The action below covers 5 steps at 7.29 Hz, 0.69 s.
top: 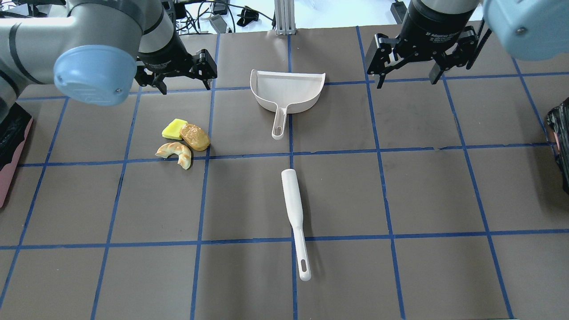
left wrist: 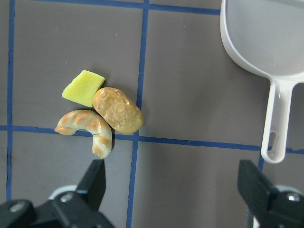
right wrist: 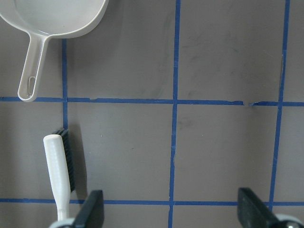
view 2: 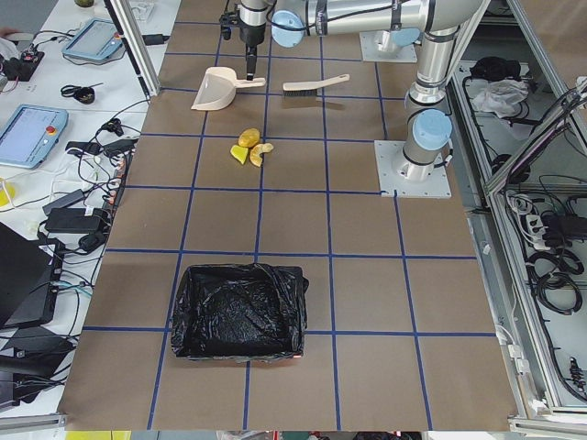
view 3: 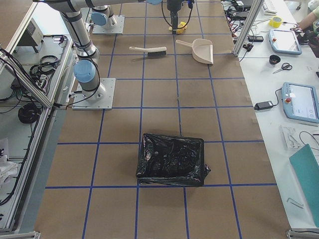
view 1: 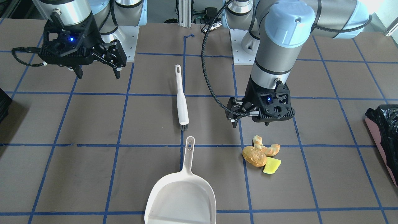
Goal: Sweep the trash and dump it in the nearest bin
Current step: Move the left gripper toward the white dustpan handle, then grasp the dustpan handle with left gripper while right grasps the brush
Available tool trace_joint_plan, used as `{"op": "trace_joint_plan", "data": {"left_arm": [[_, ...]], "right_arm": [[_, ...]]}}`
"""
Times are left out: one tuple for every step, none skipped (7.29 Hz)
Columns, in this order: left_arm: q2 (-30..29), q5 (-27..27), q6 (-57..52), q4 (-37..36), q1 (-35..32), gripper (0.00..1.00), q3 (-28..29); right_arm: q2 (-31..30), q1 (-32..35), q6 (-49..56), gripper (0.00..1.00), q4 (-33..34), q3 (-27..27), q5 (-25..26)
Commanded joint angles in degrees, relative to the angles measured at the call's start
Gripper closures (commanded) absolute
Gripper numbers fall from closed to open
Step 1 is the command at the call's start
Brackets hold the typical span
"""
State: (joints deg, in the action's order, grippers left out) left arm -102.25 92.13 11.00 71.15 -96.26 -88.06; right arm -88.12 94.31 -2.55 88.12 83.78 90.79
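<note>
The trash lies in a tight group on the table: a brown bread lump (view 1: 254, 156) (top: 194, 137) (left wrist: 118, 110), a curved tan pastry (view 1: 268, 148) (top: 175, 152) and a yellow wedge (view 1: 271, 165) (top: 174, 129). My left gripper (view 1: 250, 124) (top: 186, 89) hangs open and empty above the table, just behind the group. My right gripper (view 1: 99, 76) (top: 408, 83) is open and empty on the other side. The pink bin with its black bag (view 1: 384, 130) (view 2: 240, 312) stands at the table's end on my left.
An off-white dustpan (view 1: 182, 196) (top: 286, 91) lies in the middle, handle toward a white brush (view 1: 181, 102) (top: 294, 213). A bin with a black bag stands at the table's end on my right. Blue tape lines grid the brown table.
</note>
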Motion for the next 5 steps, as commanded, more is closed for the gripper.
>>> {"op": "trace_joint_plan", "data": {"left_arm": [[-5.22,-1.33,2.96,-2.06,-1.82,0.0,2.71],[-7.33,-4.56,3.15,-5.2,-2.44,0.0,2.89],[-9.18,-5.03,2.46,-6.19,-3.14,0.0,3.06],[-11.37,-6.16,1.84,-6.29,-4.36,0.0,3.76],[-13.57,-6.43,1.57,-6.29,-4.99,0.0,5.07]], "right_arm": [[0.05,0.0,0.53,0.0,-0.75,0.16,0.09],[0.23,0.17,-0.17,0.0,-5.46,0.77,-0.52],[-0.64,0.35,0.43,0.0,-5.85,3.99,-0.62],[-2.57,0.87,0.26,0.01,-4.29,7.77,-0.88],[-3.54,3.92,-0.26,0.03,-1.4,13.29,-0.71]]}}
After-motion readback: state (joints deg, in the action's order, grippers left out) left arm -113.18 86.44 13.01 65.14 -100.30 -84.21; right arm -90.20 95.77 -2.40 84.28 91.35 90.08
